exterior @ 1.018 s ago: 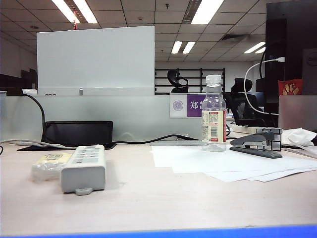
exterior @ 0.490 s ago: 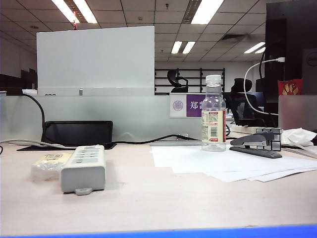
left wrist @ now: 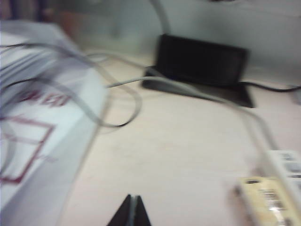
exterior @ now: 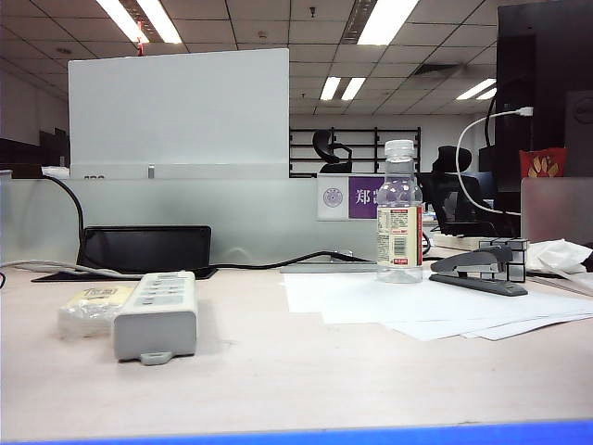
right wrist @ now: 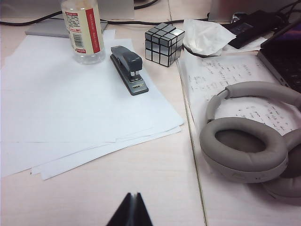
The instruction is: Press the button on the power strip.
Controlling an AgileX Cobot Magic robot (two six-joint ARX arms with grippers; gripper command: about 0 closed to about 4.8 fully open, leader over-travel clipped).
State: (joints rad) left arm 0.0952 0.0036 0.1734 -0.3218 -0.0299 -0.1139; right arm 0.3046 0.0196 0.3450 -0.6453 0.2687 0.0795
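The power strip (exterior: 159, 311) is a long light-grey block at the left of the table, its short end toward me with a small tab (exterior: 156, 357) sticking out. I cannot pick out its button. Its grey cord (exterior: 56, 269) runs off to the left. In the blurred left wrist view only one end of the power strip (left wrist: 286, 162) shows, with the cord (left wrist: 244, 117) leading to it. My left gripper (left wrist: 134, 197) is shut and empty over bare table, well short of the strip. My right gripper (right wrist: 133, 195) is shut and empty over the table by the papers. Neither gripper shows in the exterior view.
A clear-wrapped yellowish packet (exterior: 88, 306) lies against the strip's left side. White papers (right wrist: 70, 108), a bottle (right wrist: 84, 28), a dark stapler (right wrist: 129, 69), a mirror cube (right wrist: 164, 44) and grey headphones (right wrist: 244, 141) fill the right side. A black stand (exterior: 144, 248) sits behind the strip.
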